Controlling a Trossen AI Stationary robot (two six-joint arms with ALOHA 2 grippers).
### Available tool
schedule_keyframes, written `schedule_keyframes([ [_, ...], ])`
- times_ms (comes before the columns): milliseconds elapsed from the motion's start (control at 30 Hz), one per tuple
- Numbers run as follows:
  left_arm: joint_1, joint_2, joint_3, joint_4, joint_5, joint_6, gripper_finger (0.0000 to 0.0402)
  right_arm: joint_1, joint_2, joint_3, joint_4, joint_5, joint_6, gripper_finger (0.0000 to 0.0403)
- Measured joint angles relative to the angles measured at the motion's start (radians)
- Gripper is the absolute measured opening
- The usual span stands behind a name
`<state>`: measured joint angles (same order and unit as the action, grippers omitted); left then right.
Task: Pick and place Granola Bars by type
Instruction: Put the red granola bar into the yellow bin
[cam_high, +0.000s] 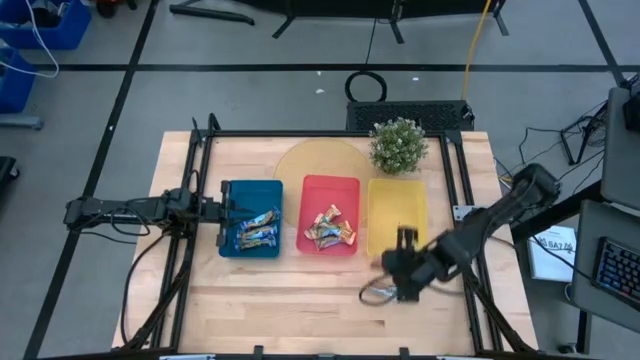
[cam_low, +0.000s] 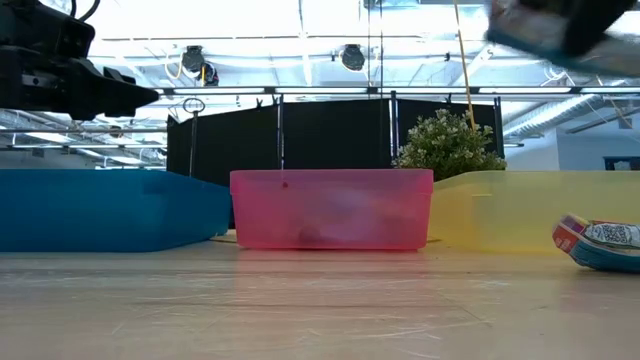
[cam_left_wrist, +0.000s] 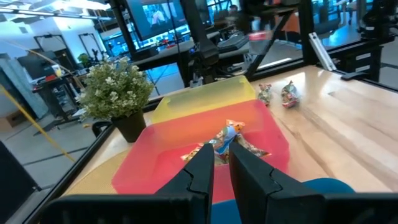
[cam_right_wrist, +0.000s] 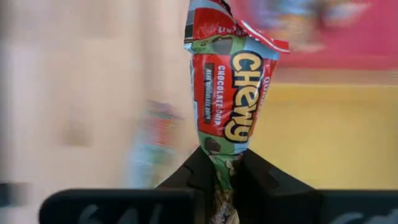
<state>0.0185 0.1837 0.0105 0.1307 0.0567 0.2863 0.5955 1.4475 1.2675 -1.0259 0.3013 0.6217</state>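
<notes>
My right gripper (cam_high: 403, 242) hovers over the near edge of the yellow tray (cam_high: 396, 192), shut on a red-green granola bar (cam_right_wrist: 231, 93). It shows blurred at the top of the low view (cam_low: 560, 25). My left gripper (cam_high: 215, 210), slightly open and holding nothing, waits above the left edge of the blue tray (cam_high: 232, 190). Blue-and-yellow bars (cam_high: 256, 230) lie in the blue tray. Gold bars (cam_high: 328, 228) lie in the red tray (cam_high: 330, 186). Loose bars (cam_high: 378, 292) lie flat on the table near the yellow tray, one of them in the low view (cam_low: 600, 243). My right gripper pinches the red-green bar between its two fingers by the crimped wrapper end (cam_right_wrist: 225, 167). The rest of the bar sticks straight out past the fingertips. It is lifted clear of the table and the tray.
A potted plant (cam_high: 399, 145) stands behind the yellow tray, beside a round tan mat (cam_high: 305, 160). A black frame (cam_high: 330, 133) runs along the table's edges. Bare wood (cam_high: 280, 300) lies in front of the three trays.
</notes>
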Motion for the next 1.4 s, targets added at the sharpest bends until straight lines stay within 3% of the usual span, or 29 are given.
schedule_keyframes([
  [133,0.0,0.0,0.0,0.0,-0.022,0.0,0.0058,-0.133,-0.066,0.0,-0.133,0.067,-0.122,0.0025],
  [267,0.0,0.0,0.0,0.0,-0.052,0.0,0.0058,-0.291,-0.081,-0.042,-0.121,0.067,-0.276,0.0027],
  [533,0.0,0.0,0.0,0.0,-0.067,0.0,0.0058,-0.482,-0.08,-0.289,-0.028,0.009,-0.512,0.0022],
  [767,0.0,0.0,0.0,0.0,-0.066,-0.001,0.0058,-0.528,-0.081,-0.468,0.214,-0.084,-0.602,0.003],
  [1000,0.0,0.0,0.0,0.0,-0.066,-0.003,0.0058,-0.531,-0.078,-0.522,0.33,-0.122,-0.577,0.0027],
  [1400,0.0,0.0,0.0,0.0,-0.066,-0.003,0.0058,-0.531,-0.079,-0.514,0.317,-0.122,-0.546,0.0134],
])
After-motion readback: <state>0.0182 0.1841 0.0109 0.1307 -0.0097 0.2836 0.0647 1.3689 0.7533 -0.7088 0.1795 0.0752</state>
